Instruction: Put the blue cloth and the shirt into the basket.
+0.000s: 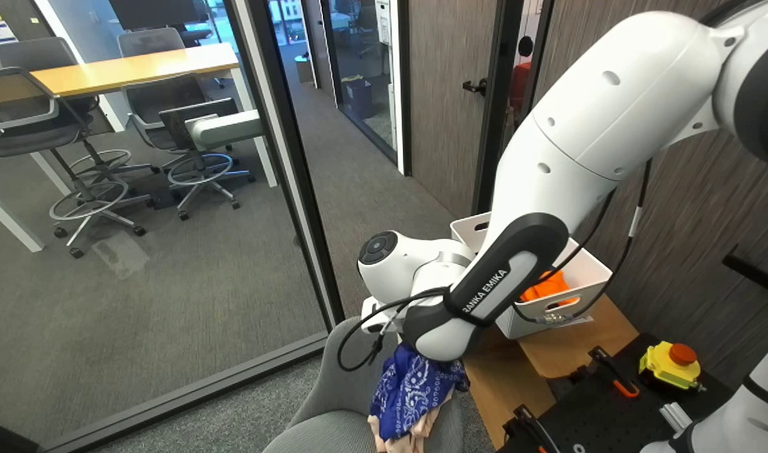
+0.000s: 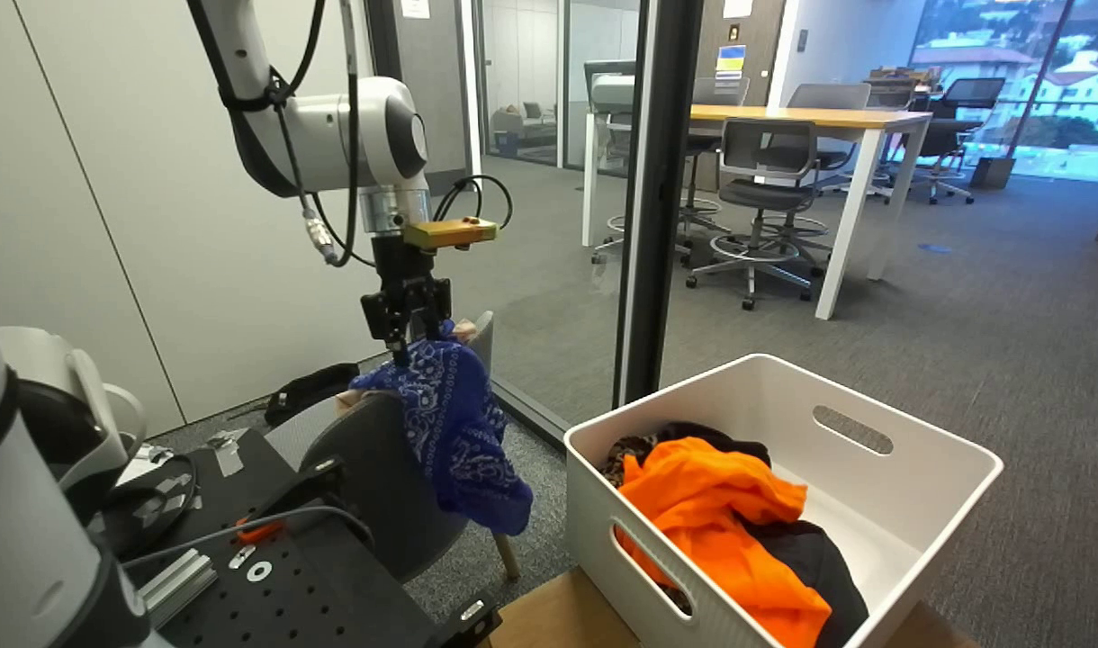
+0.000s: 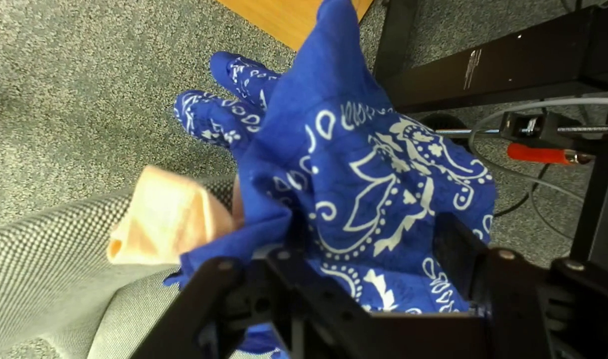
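The blue cloth, a bandana with white print [image 2: 463, 441], is draped over the chair back and hangs down its side. It also shows in an exterior view [image 1: 415, 390] and in the wrist view [image 3: 364, 164]. A peach fabric, apparently the shirt [image 1: 412, 440], lies under the blue cloth on the chair; a fold of it shows in the wrist view [image 3: 167, 219]. My gripper [image 2: 423, 344] points down at the top of the blue cloth. In the wrist view its fingers [image 3: 374, 237] are apart, with cloth between and below them. The white basket [image 2: 918, 490] stands apart from the chair.
The basket holds an orange garment [image 2: 711, 513] and black clothing [image 2: 810, 558]. The grey chair [image 2: 369, 486] stands beside the black perforated work table [image 2: 288, 594]. A glass wall with a dark post [image 2: 661, 207] is behind. An emergency stop [image 1: 670, 363] sits on the work table.
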